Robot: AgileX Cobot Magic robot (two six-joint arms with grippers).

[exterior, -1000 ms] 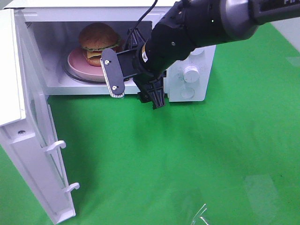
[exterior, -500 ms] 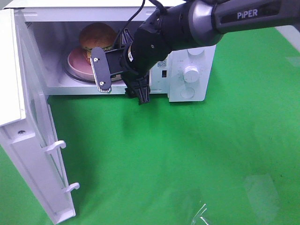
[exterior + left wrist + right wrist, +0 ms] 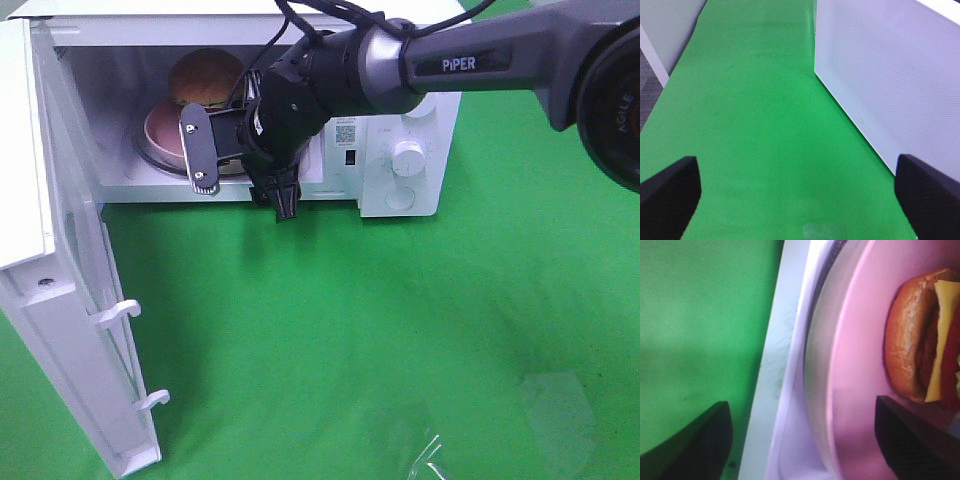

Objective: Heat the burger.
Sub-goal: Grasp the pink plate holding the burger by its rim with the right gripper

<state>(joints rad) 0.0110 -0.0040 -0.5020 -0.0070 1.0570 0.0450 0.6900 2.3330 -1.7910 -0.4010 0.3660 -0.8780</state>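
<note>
Since a second ago, the right arm has swung further left and deeper toward the open microwave, so the right gripper now sits at the mouth of the cavity, where before it hung a little higher and more to the right near the microwave's front. Its jaws are spread wide and grasp nothing; one flat finger stands in front of the pink plate, the other points down past the cavity's near lip.

Inside the microwave, the burger rests on the pink plate, near the middle of the chamber, partly hidden behind the arm. From the right wrist camera the burger shows its bun, yellow cheese and patty edge, lying on the plate, with both dark finger tips apart from it.

At the left, the microwave door stands swung fully open toward the near side.

Seen from the left wrist camera, the left gripper hangs over the green table beside a white perforated panel, its two dark finger tips spread wide and empty.
</note>
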